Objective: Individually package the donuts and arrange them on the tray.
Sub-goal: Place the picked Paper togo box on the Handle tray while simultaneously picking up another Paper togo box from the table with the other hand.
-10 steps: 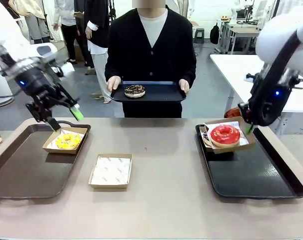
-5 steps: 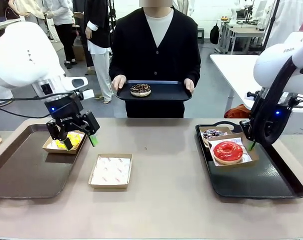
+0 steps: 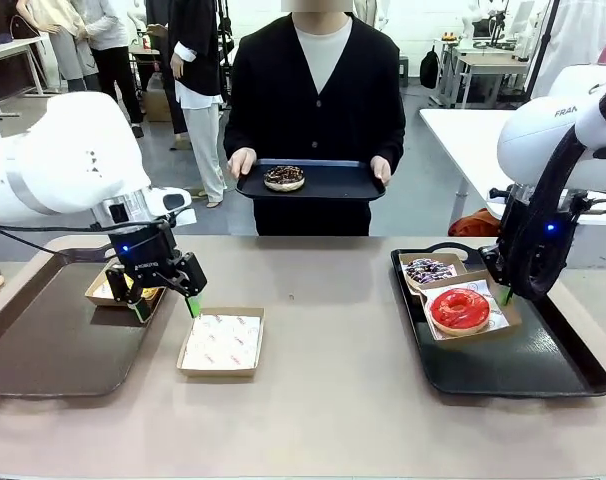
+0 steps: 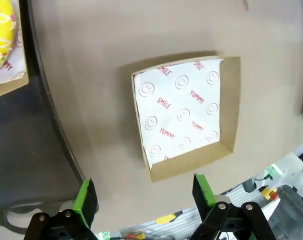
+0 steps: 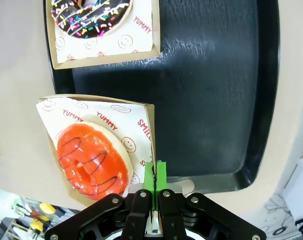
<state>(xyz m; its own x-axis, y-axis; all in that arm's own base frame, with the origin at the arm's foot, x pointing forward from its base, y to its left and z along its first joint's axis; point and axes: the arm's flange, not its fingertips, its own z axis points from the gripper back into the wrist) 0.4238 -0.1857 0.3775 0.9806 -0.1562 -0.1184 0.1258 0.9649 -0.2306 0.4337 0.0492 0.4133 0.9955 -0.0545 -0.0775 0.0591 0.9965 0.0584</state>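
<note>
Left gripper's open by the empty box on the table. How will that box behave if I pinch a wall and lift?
Probably very light: the empty box holds just printed paper. Its thin, shallow walls will likely flex under a pinch. On the smooth table it may slide if nudged.

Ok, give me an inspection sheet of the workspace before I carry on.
surface: brown table, left tray, right tray
job's things: yellow donut boxed on left tray; red donut and purple-sprinkled donut boxed on right tray; chocolate donut unboxed on person's tray; empty box on table
clutter: nothing seen
grippers: left claw open beside empty box; right claw shut on red donut's box
cables: black lead by right arm
surroundings: person across the table; people and white table behind
</note>
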